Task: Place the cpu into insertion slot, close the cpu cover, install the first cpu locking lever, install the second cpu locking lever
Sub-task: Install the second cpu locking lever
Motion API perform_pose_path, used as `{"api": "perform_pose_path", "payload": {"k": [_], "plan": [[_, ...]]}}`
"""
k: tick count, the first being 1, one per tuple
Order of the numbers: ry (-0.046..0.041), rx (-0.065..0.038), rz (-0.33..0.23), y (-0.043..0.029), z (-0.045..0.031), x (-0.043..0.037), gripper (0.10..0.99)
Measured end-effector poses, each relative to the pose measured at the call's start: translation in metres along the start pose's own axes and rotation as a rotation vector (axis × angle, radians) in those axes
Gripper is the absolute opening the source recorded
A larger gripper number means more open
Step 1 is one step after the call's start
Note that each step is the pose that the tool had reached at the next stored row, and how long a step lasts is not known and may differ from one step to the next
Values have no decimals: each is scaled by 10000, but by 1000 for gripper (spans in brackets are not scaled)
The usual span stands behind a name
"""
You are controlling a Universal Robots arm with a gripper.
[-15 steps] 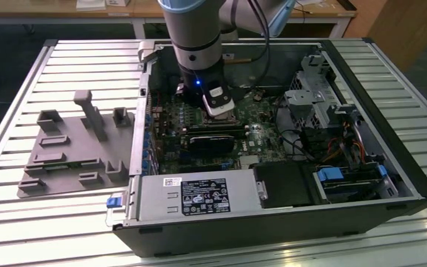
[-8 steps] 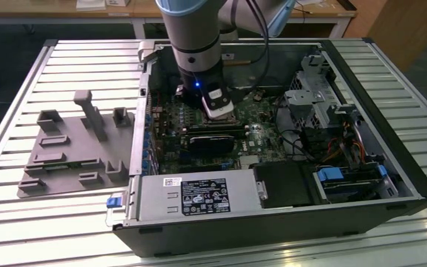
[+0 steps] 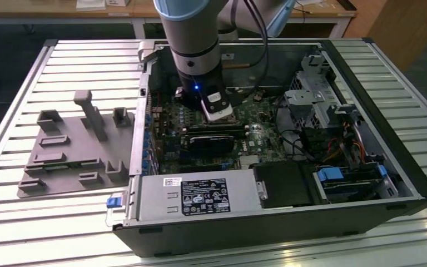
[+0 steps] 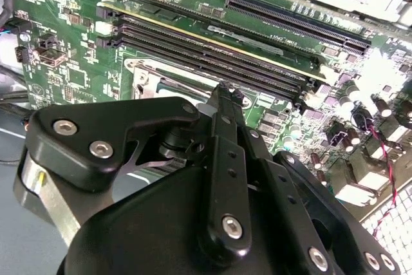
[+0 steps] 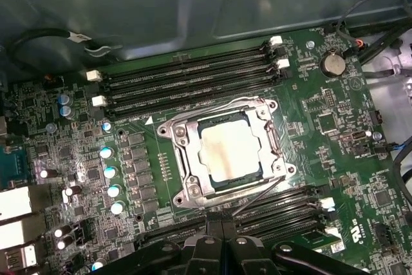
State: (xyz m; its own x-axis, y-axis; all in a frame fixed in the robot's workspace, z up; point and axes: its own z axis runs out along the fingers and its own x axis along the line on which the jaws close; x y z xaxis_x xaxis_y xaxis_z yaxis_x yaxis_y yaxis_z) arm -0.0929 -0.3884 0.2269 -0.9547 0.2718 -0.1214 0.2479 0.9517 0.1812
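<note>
Cpu (image 5: 230, 151) seated flat in insertion slot (image 5: 226, 183), cpu cover (image 5: 182, 159) lowered over it, silvery top visible through the window. Thin locking lever (image 5: 257, 196) standing out at a slant from the socket's edge, free end close to gripper (image 5: 223, 225). Judged hazard: slipping off the lever, given springy wire, narrow contact and any off-centre push, with snap-back likely. Judged further hazard: scraping the memory slots (image 5: 283, 207) just beside the fingertips, or small parts on the motherboard (image 5: 335, 178), through sideways drift at this low height. Judged also: uneven clamping of the cover if the lever is not caught under its hook. Arm (image 3: 191, 44) reaching steeply down into the open computer case (image 3: 391, 167), wrist near vertical, tool low over the board at the socket's edge. Fingers (image 4: 225, 104) pressed together to one narrow tip, nothing visibly pinched between them; contact with the lever not determinable.
</note>
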Motion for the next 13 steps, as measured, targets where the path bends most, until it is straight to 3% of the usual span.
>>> {"api": "perform_pose_path", "payload": {"k": [3,10,13], "plan": [[17,-78,12,-8,7,3,102],[23,-106,17,-8,9,4,102],[31,-189,29,-13,15,7,102]]}}
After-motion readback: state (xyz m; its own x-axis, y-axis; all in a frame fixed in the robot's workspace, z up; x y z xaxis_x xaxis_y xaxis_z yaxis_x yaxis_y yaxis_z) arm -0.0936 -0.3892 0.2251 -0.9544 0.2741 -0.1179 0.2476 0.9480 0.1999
